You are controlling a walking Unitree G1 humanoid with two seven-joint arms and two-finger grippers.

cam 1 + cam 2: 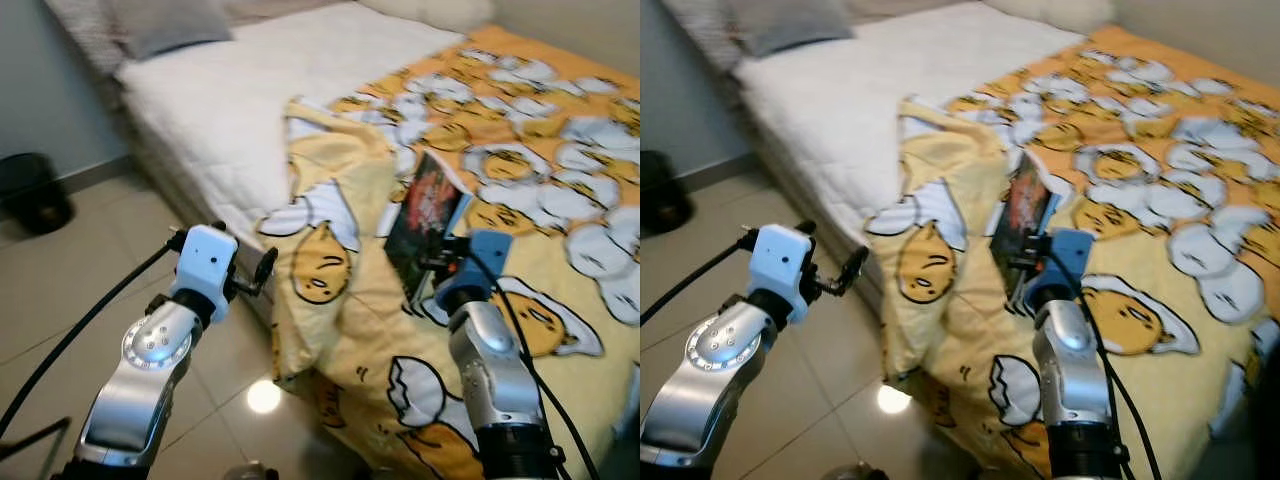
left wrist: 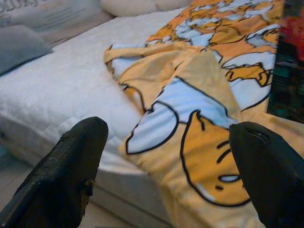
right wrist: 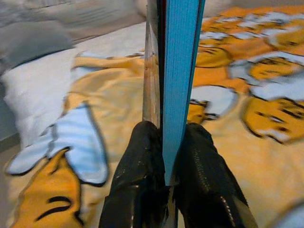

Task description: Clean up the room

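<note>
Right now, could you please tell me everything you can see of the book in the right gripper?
The book is thin, with a dark glossy cover printed in red and black and a blue edge along one side. It looks like a paperback, closed. The right gripper holds it upright above the yellow cartoon blanket on the bed, its two black fingers pinching the lower edge from both sides. In the right wrist view, the book stands edge-on between them. The cover's picture is too blurred to read.

You are facing: bed (image 1: 200, 110) ahead, blanket (image 1: 540, 150) lying over its right part and hanging off the near edge; book (image 1: 425, 222) standing above the blanket; pillow (image 1: 165, 22) far left; bin (image 1: 32, 192) sitting on the floor (image 1: 60, 290), left.
</note>
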